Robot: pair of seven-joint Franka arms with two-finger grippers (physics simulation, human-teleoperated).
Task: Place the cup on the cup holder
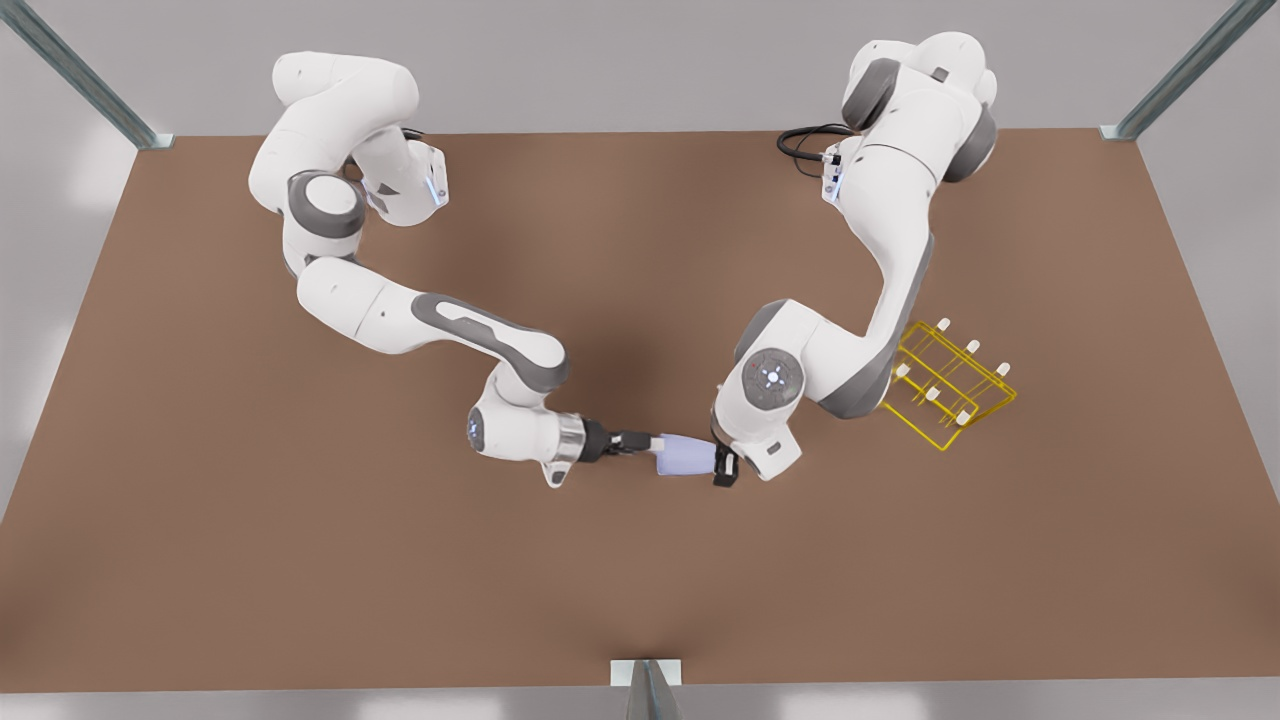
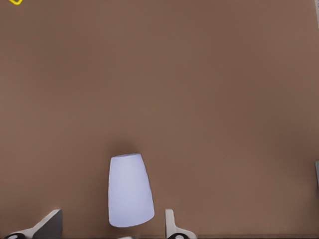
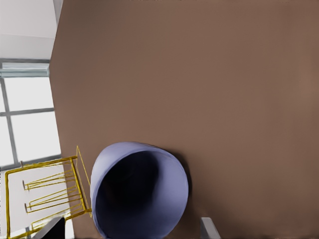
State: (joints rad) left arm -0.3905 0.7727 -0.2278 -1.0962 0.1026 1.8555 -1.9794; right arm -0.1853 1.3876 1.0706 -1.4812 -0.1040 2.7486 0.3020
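Cup (image 1: pixel 685 455) lies sideways, long axis horiz., mouth twd R gripper (image 3: pixel 132 219), L gripper (image 2: pixel 113 213) straddling it; both spread, not pinching.

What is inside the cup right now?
Nothing shows inside the cup: the right wrist view looks into its open mouth at a bare, shaded inner wall. The mouth's lowest part runs off the picture, unseen.

cup holder (image 1: pixel 950 385) partly behind an arm, cup (image 3: pixel 139 191) rim cut by right wrist frame edge
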